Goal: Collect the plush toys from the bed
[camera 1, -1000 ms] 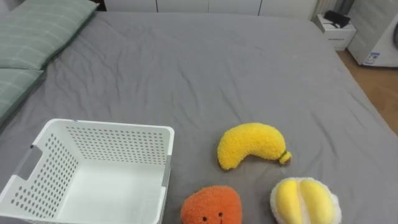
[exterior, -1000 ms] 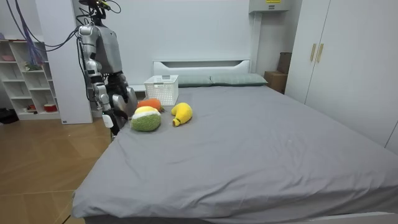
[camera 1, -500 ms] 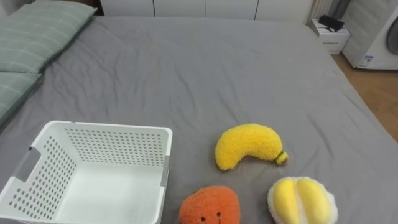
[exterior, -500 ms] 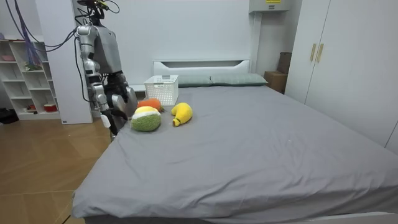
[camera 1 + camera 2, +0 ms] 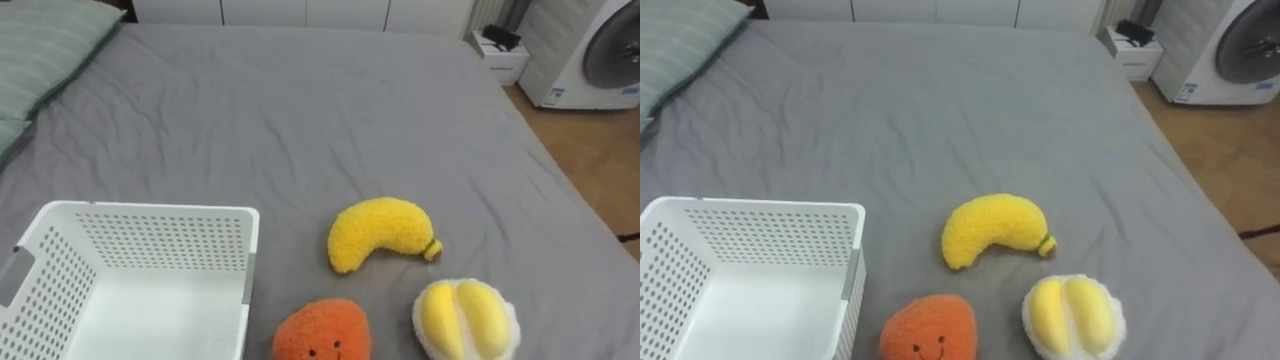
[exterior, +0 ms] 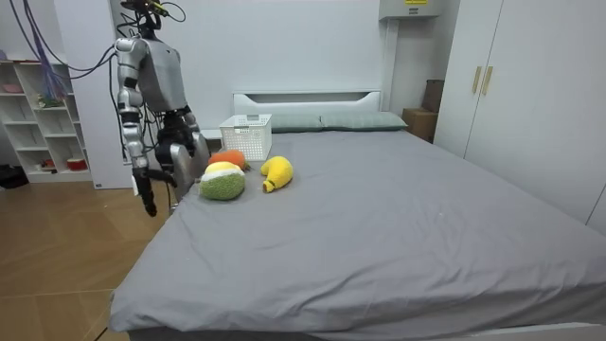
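Just three plush toys (banana (image 5: 378,232), orange (image 5: 322,335), durian (image 5: 465,318)); one white basket (image 5: 150,209); right hand hanging beside the bed

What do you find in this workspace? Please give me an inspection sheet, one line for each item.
surface: bed with grey sheet, lightly wrinkled.
job's things: white basket, upright, empty; banana toy, orange toy and yellow-and-white toy lie on the sheet to its right, outside it.
clutter: nothing seen.
hands: right hand hangs beside the bed; left hand is at the bed's edge; neither holds a toy.
cables: nothing seen on the bed.
surroundings: green pillows, washing machine, small white cabinet, wardrobe, shelf.
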Motion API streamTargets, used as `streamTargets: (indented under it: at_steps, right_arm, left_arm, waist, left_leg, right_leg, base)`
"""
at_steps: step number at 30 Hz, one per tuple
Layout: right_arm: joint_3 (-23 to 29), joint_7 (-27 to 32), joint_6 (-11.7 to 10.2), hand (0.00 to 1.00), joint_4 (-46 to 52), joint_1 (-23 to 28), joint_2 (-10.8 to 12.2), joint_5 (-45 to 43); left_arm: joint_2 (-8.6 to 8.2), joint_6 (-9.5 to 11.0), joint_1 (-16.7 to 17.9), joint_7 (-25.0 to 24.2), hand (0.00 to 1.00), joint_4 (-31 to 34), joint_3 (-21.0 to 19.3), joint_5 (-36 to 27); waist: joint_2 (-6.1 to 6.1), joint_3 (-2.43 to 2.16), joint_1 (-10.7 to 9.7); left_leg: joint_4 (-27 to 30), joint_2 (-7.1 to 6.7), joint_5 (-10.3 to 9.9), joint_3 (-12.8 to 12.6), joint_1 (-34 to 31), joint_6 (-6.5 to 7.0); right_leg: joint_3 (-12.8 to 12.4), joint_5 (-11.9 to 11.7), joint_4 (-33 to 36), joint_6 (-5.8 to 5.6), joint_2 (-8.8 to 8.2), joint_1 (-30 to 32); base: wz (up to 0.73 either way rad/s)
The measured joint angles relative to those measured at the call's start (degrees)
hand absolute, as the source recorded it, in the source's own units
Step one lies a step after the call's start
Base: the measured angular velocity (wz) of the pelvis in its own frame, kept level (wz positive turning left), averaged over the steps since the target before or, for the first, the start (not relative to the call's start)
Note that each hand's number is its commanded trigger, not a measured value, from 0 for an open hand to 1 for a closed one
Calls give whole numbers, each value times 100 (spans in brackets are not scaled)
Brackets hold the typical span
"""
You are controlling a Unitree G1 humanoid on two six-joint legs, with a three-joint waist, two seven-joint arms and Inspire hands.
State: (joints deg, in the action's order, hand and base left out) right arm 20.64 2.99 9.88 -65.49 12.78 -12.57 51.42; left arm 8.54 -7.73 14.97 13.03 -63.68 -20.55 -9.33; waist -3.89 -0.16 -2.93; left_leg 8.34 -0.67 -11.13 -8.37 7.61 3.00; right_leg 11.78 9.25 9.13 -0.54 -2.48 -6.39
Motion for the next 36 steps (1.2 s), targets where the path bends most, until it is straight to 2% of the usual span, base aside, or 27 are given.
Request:
streamTargets:
  at_steps: [3,4,6,8,9,15,17,24,29,32,36]
  right_arm:
    - [104,525,-51,0,1091,-223,-256,-353]
    - [97,634,-55,0,1410,-224,-271,-410]
    - [90,985,-64,0,2712,-263,-288,-630]
    - [87,1141,-122,0,3348,-399,-291,-879]
    - [90,1224,-141,0,3674,-520,-291,-1046]
    - [-184,1383,-174,0,5452,-605,-301,-1908]
    - [-286,1291,-174,0,5697,-644,-305,-1993]
    - [-884,866,-143,0,5634,-780,-313,-3041]
    - [-1288,428,-119,0,4942,-787,-311,-3680]
    - [-1514,209,67,0,4682,-785,-305,-4340]
    - [-1524,-102,104,0,4472,-793,-305,-5101]
  left_arm:
    - [117,29,-17,0,0,90,78,-3]
    - [136,31,-11,2,0,142,121,-2]
    - [180,35,0,3,0,308,332,10]
    - [169,30,-21,8,0,360,403,16]
    - [168,32,-25,9,0,381,407,17]
    - [116,26,32,8,0,460,750,-1]
    - [62,25,32,12,0,520,758,-3]
    - [-84,25,55,22,0,519,844,7]
    - [-79,29,74,-50,0,500,859,-7]
    - [-88,-1,108,-162,0,501,873,0]
    - [-82,-109,74,-262,0,513,742,24]
  waist:
    - [-48,11,-16]
    - [-77,9,-17]
    - [-130,30,-24]
    - [-172,25,-29]
    - [-155,14,-22]
    - [-98,35,17]
    - [-61,51,56]
    - [55,2,225]
    - [-25,6,345]
    - [-59,15,447]
    - [-101,-10,502]
  left_leg:
    - [30,4,1,-110,-66,5]
    - [37,4,0,-110,-80,6]
    - [36,5,1,-120,-121,7]
    - [33,7,1,-132,-130,6]
    - [40,8,2,-125,-150,6]
    - [14,8,10,-103,-303,10]
    - [6,10,9,-98,-308,11]
    - [7,18,12,-86,-286,9]
    - [32,13,9,-36,-293,11]
    - [47,5,1,-37,-312,22]
    - [112,-3,-5,-18,-407,33]
  right_leg:
    - [-88,-5,119,3,5,156]
    - [-90,-5,136,3,5,173]
    - [-116,-6,153,4,21,225]
    - [-156,-14,154,1,36,247]
    - [-136,-16,145,1,36,256]
    - [-56,-25,168,-2,18,352]
    - [-52,-25,166,-3,19,359]
    - [-30,-26,190,-2,-17,336]
    - [99,-29,208,2,-40,291]
    - [104,-28,205,0,-58,298]
    - [110,-26,153,-2,-60,339]
  base:
    - [-19]
    - [-5]
    - [0]
    - [0]
    - [0]
    - [4]
    - [0]
    - [0]
    - [5]
    - [2]
    - [4]
